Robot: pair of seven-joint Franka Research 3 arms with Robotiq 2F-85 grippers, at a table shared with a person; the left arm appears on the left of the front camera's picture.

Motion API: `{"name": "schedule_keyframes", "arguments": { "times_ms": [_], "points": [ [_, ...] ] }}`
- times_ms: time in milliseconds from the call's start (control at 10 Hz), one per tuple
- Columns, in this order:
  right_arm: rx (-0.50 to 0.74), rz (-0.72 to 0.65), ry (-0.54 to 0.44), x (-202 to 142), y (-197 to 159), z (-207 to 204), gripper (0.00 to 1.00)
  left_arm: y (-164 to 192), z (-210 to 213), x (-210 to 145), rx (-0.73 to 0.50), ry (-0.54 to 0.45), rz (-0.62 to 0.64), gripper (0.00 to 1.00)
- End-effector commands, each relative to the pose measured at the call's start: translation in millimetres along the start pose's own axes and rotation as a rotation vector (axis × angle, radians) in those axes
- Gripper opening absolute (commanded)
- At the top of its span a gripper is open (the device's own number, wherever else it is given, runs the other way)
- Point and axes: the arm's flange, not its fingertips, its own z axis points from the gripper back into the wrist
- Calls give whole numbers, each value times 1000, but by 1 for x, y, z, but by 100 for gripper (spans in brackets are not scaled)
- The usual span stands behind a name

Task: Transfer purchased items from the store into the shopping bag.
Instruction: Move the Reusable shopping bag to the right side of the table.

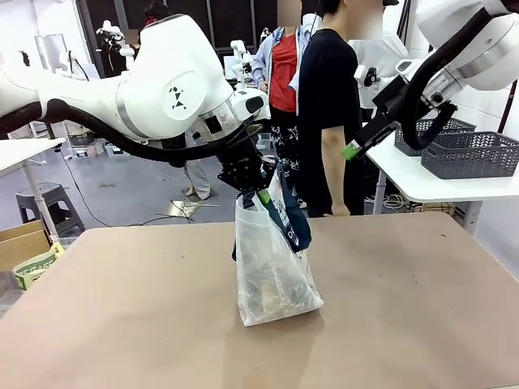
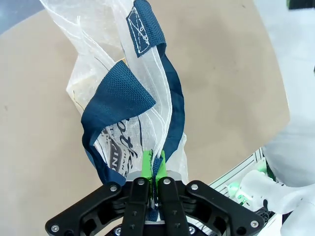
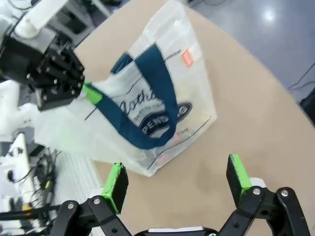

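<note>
While the bag (image 1: 272, 279) stands on the brown table (image 1: 405, 308) near its middle, the left gripper (image 1: 258, 194) pinches the bag's top edge at about 12 o'clock of the bag, holding it upright. In the left wrist view the 2 green pads (image 2: 146, 161) are pressed together on the whitish plastic and a navy strap (image 2: 123, 96), with no gap between them. The strap loops away toward 12 o'clock there, and dark print shows on the bag's side.

Seen from the right wrist, the bag (image 3: 162, 105) lies at 12 o'clock of the right gripper (image 3: 178, 184), with the left gripper (image 3: 91, 93) clamped on its rim at 9 o'clock of the bag. A navy strap (image 3: 157, 88) hangs down across the printed mark. The right gripper's fingers are spread wide, holding nothing, well above the table.

From the front, the right gripper (image 1: 357, 146) hangs in the air at 2 o'clock of the bag, well apart from it. Pale shapes show dimly through the bag's lower part; what they are I cannot tell. 2 grey baskets (image 1: 470, 154) sit on a white side table at 3 o'clock. A person (image 1: 328, 105) in a black shirt stands at the far edge.
</note>
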Motion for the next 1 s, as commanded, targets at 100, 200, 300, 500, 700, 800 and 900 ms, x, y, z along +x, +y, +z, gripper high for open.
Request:
{"name": "schedule_keyframes", "arguments": {
  "times_ms": [100, 200, 300, 500, 700, 800, 900],
  "points": [
    [71, -28, 33, -13, -8, -4, 100, 0, 1, -1, -4, 2, 4, 0],
    [71, -28, 33, -13, -8, -4, 100, 0, 1, -1, -4, 2, 4, 0],
    [71, -28, 33, -13, -8, -4, 100, 0, 1, -1, -4, 2, 4, 0],
    [71, -28, 33, -13, -8, -4, 100, -7, 1, 19, 101, 61, -13, 0],
    [71, -28, 33, -13, -8, -4, 100, -9, 15, 46, 207, 127, -59, 0],
    [71, -28, 33, -13, -8, -4, 100, -5, 25, 58, 228, 167, -69, 0],
    [71, -28, 33, -13, -8, -4, 100, 4, 36, 69, 235, 192, -64, 0]
  ]
}}
